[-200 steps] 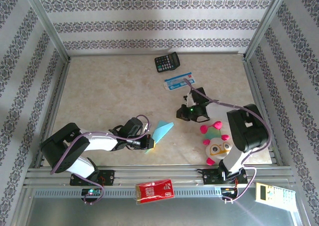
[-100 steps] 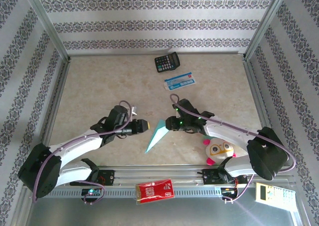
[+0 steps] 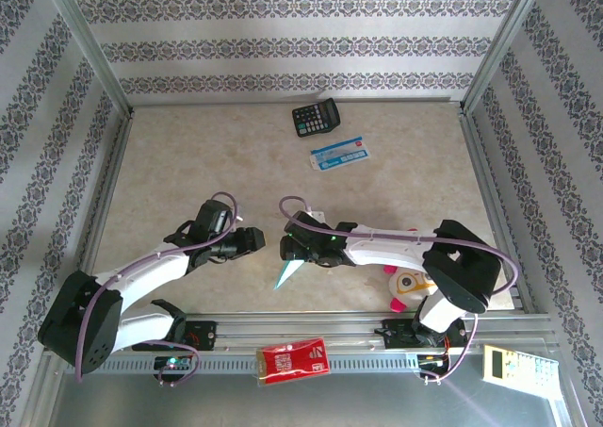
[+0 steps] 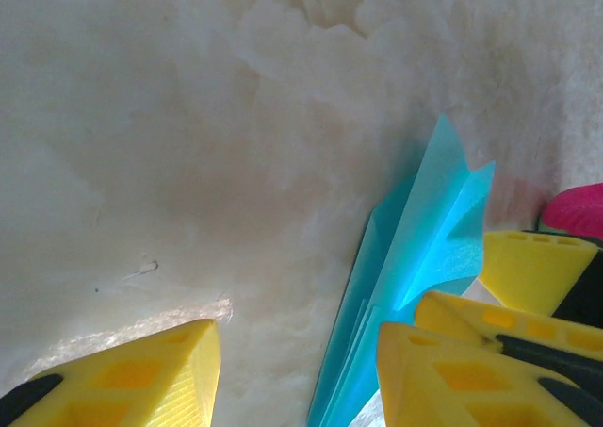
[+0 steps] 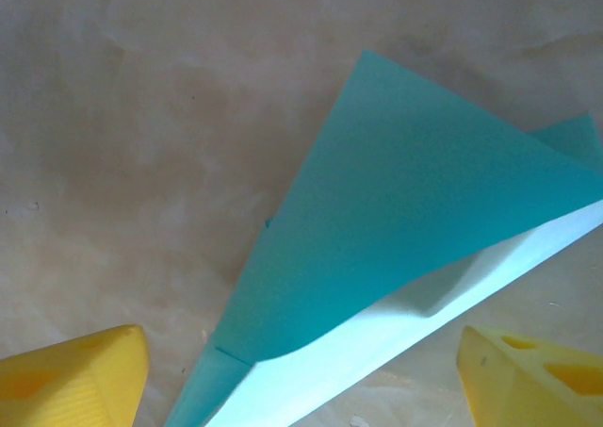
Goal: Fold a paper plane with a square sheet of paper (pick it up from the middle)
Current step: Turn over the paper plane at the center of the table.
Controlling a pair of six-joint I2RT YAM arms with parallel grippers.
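The square sheet of paper is folded into a slim light turquoise paper plane (image 3: 290, 273) lying on the table near the front edge. In the top view my left gripper (image 3: 264, 241) and right gripper (image 3: 285, 249) meet nose to nose just above its upper end. In the left wrist view the paper plane (image 4: 415, 257) runs along the inner side of my right-hand yellow finger (image 4: 452, 380); the left gripper (image 4: 297, 352) is open. The right gripper (image 5: 301, 361) stands open and wide over the paper plane (image 5: 396, 210), touching nothing.
A black calculator (image 3: 315, 118) and a blue-and-white card (image 3: 338, 154) lie at the back. A pink and white plush toy (image 3: 413, 281) sits just in front of the right arm. A red packet (image 3: 293, 361) rests on the front rail.
Both grippers have opened. The left let go of the paper, which now lies on the table. The right arm swung left and down to the paper.
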